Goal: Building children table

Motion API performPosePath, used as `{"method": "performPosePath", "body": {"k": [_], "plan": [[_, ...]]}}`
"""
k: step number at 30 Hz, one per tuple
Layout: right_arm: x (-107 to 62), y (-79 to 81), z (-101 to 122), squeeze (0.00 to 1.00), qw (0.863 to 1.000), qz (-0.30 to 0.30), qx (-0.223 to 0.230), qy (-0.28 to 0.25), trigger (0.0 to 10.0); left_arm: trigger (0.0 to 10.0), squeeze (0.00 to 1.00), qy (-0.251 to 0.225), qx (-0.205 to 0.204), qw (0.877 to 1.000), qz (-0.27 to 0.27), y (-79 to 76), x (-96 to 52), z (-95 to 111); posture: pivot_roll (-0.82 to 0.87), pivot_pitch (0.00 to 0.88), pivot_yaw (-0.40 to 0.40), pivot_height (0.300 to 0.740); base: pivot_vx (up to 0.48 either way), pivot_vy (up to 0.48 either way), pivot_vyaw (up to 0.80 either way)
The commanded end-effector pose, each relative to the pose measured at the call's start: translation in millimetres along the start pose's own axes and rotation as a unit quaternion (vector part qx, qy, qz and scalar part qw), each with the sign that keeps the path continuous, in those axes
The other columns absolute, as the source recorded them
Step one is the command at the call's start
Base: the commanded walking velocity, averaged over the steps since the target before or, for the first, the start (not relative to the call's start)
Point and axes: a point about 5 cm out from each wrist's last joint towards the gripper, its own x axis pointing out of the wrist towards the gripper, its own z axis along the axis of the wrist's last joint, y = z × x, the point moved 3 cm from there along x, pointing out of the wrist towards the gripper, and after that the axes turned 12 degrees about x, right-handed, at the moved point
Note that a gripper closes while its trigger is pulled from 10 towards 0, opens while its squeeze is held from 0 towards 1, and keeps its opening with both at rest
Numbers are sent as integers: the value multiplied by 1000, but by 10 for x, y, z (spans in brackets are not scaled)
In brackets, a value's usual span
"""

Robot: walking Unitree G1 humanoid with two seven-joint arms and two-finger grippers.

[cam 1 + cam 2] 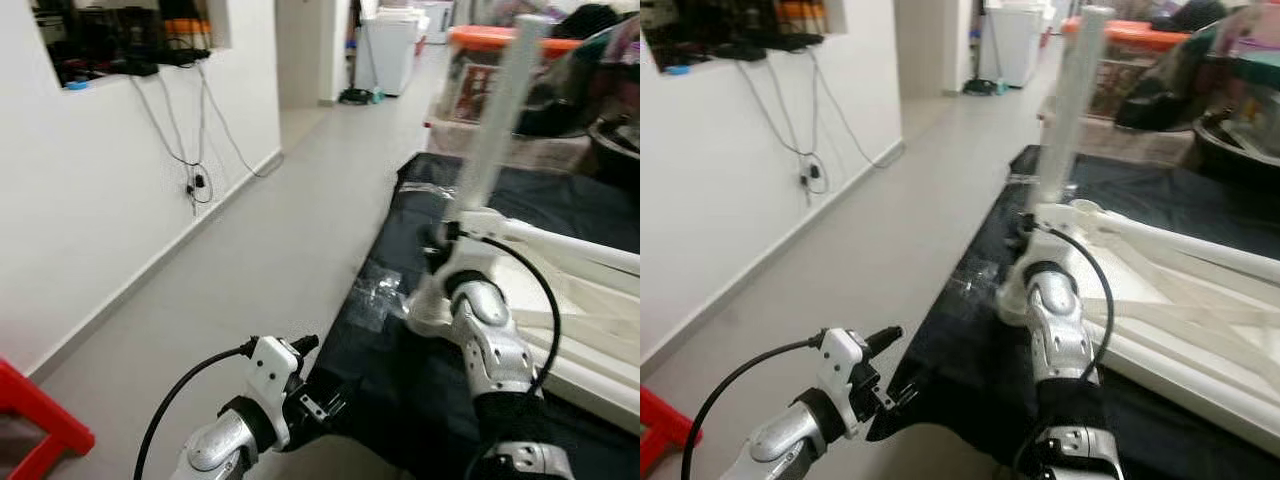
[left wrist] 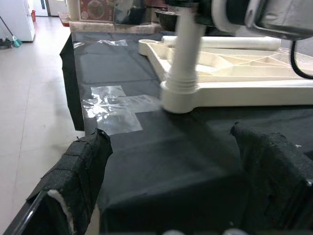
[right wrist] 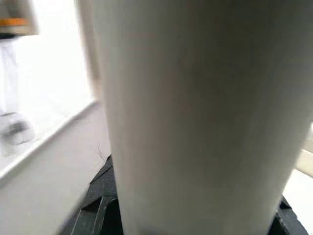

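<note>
Black-covered bench (image 1: 400, 380) beside grey hallway floor (image 1: 270, 250); my right claw (image 1: 440, 240) pinches the upright table leg (image 1: 495, 120); my left claw (image 2: 176, 181) hangs spread.

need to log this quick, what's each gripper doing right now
left gripper: jaws open, holding nothing, by the black mat's edge.
right gripper: at the upright white table leg; jaws cannot be told.

Bare black cloth (image 2: 161, 161) lies open ahead of the left fingers (image 2: 80, 171); beyond, the upright leg (image 2: 183, 54) blocks passage.
</note>
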Motion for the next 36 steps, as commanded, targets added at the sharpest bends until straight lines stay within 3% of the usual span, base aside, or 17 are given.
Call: {"method": "performPosePath", "body": {"k": [1, 7, 8, 9, 14, 15, 16, 17, 19, 21, 25, 26, 27, 28, 31, 33, 36], "plan": [[-167, -251, -154, 0, 994, -110, -1, 16, 0, 10000, 0, 7, 3, 1000, -3, -11, -4, -35, -2, 10, -37, 740, 0, 0, 0], [-300, -61, -354, 0, 988, -134, 54, 46, 0, 10000, 0, 7, 5, 1000, -4, -32, 4, -38, -4, 5, -38, 740, 0, 0, 0], [-264, 52, -345, 0, 992, -97, 61, 42, 10000, 10000, 0, 7, 5, 1000, -5, -36, 7, -42, -9, 0, -40, 740, 0, 0, 0], [-243, 128, -333, 1000, 995, -71, 65, 39, 10000, 10000, 0, 7, 5, 1000, -5, -39, 8, -44, -9, 0, -40, 740, 0, 0, 0], [-181, 264, -260, 1000, 996, 11, 83, 26, 10000, 10000, 0, 6, 3, 1000, -6, -47, 17, -44, -19, 0, -45, 740, 0, 0, 0], [-132, 264, -214, 384, 994, 47, 97, 23, 10000, 10000, 0, 5, 2, 1000, -6, -51, 21, -46, -19, 0, -45, 740, 0, 0, 0], [-132, 264, -214, 384, 994, 47, 97, 23, 10000, 10000, 0, 5, 2, 1000, -6, -51, 21, -46, -19, 0, -45, 740, 0, 0, 0], [-67, 275, -142, 0, 985, 108, 131, 30, 10000, 10000, 0, 5, 1, 1000, -6, -55, 28, -50, -21, 0, -46, 740, 0, 0, 0], [-66, 296, -109, 0, 980, 131, 148, 35, 10000, 10000, 0, 5, 2, 1000, -6, -56, 29, -51, -21, 0, -46, 740, 0, 0, 0], [-128, 434, -31, 0, 943, 290, 139, 80, 10000, 10000, 0, 4, 1, 1000, -6, -54, 35, -48, -26, 0, -45, 740, 0, 0, 0], [-176, 464, -16, 0, 925, 346, 125, 98, 10000, 10000, 0, 4, 1, 1000, -7, -53, 37, -47, -26, 0, -45, 740, 0, 0, 0], [-240, 477, -11, 0, 898, 410, 103, 120, 10000, 10000, 0, 4, 0, 1000, -7, -51, 40, -47, -28, 0, -44, 740, 0, 0, 0], [-240, 477, -11, 0, 898, 410, 103, 120, 10000, 10000, 0, 4, 0, 1000, -7, -51, 40, -47, -28, 0, -44, 740, 0, 0, 0], [-287, 479, -32, 0, 867, 471, 75, 146, 10000, 10000, 0, 3, 1, 1000, -6, -46, 42, -46, -25, 0, -45, 740, 0, 0, 0], [-287, 479, -32, 0, 867, 471, 75, 146, 10000, 10000, 0, 3, 1, 1000, -6, -46, 42, -46, -25, 0, -45, 740, 0, 0, 0], [-381, 506, -79, 0, 802, 563, 41, 195, 10000, 10000, 0, 3, 2, 1000, -3, -34, 44, -45, -17, 0, -48, 740, 0, 0, 0], [-391, 558, -86, 0, 780, 589, 37, 208, 10000, 10000, 0, 3, 2, 1000, -2, -30, 42, -44, -12, 0, -50, 740, 0, 0, 0]]}}
